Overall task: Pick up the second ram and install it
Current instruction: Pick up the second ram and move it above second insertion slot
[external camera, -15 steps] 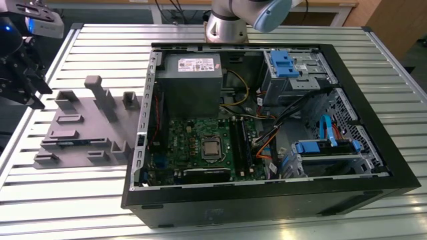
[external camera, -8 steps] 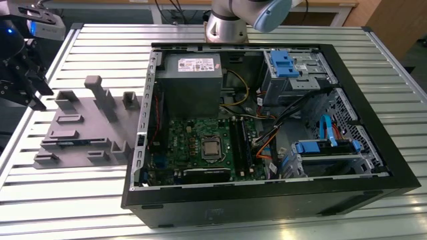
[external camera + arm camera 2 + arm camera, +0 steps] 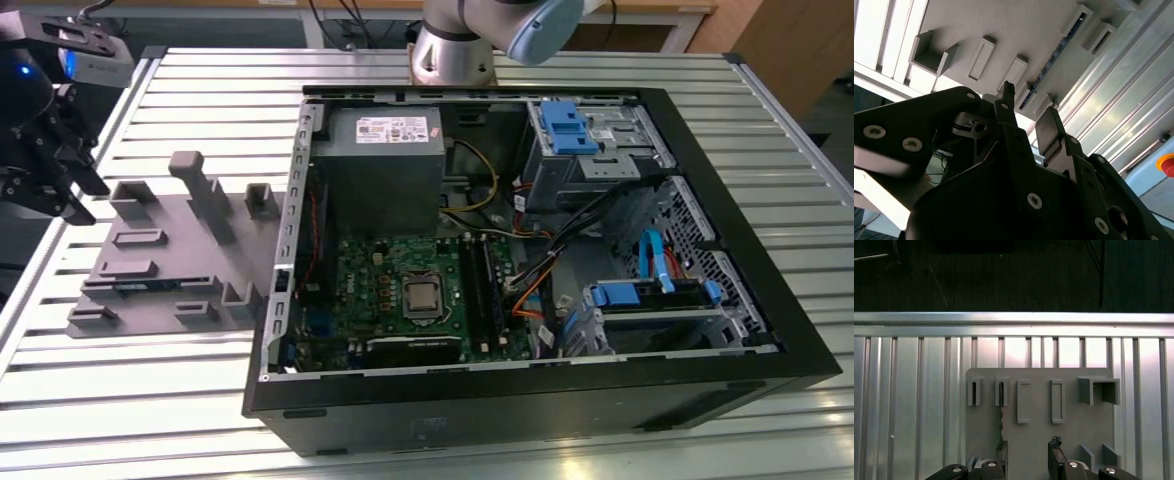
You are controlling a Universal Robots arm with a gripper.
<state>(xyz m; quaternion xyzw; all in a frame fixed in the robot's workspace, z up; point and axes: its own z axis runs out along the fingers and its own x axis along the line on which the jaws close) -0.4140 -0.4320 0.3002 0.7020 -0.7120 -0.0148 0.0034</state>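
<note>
Black tool (image 3: 1029,444); grey fixture plate (image 3: 180,268); black computer case (image 3: 534,400); green motherboard (image 3: 380,270); blue drive latches (image 3: 567,125); silver ribbed table (image 3: 147,400)

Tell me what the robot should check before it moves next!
1. Gripper open: ok, its fingers are apart with nothing between them.
2. Ram ready: ok, it stands on edge in a holder slot.
3. Ram centred between the fingers: not ok, it seems to line up with one finger rather than the gap.
4. Case open: ok, the board inside is bare to see.
5. Free place in the slots: cannot tell.
</note>
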